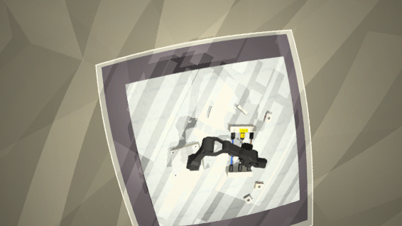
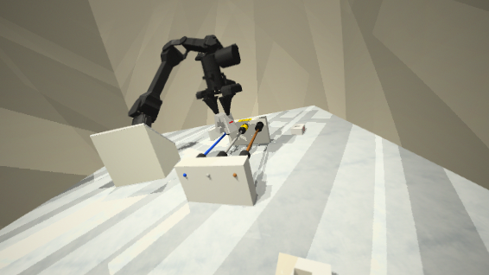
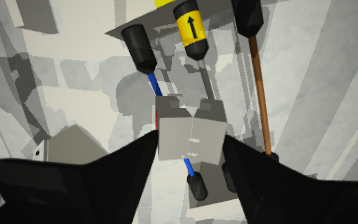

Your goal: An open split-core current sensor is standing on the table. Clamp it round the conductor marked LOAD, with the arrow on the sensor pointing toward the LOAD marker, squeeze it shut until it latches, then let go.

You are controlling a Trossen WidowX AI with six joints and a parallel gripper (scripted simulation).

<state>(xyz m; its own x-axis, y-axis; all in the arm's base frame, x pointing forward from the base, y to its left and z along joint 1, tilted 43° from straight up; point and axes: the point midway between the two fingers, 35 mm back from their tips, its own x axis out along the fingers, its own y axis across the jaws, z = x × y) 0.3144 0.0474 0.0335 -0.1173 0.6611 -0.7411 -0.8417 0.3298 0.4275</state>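
My gripper [image 2: 222, 113] [image 3: 190, 137] points down and is shut on the pale sensor [image 2: 221, 124] [image 3: 172, 142], one finger on each side. The sensor is held up over the conductors; its two halves form a V-shaped notch in the wrist view. A red mark shows on its side, but its arrow direction is unreadable. The grey middle conductor [image 2: 233, 140] [image 3: 205, 80] has a yellow sleeve [image 1: 242, 135] [image 2: 243, 128] [image 3: 200, 34] with a black arrow toward the back block. It passes behind the sensor's right half in the wrist view. Whether it lies inside the notch is hidden.
The blue conductor [image 1: 232, 148] [image 2: 213, 145] [image 3: 155, 86] passes under the sensor; the orange one [image 2: 253, 138] [image 3: 259, 85] is right. Terminal blocks [image 2: 216, 185] [image 2: 264, 137] hold both ends. The base box [image 2: 130, 155] stands left. Small pale blocks [image 1: 268, 117] [image 1: 258, 185] lie nearby.
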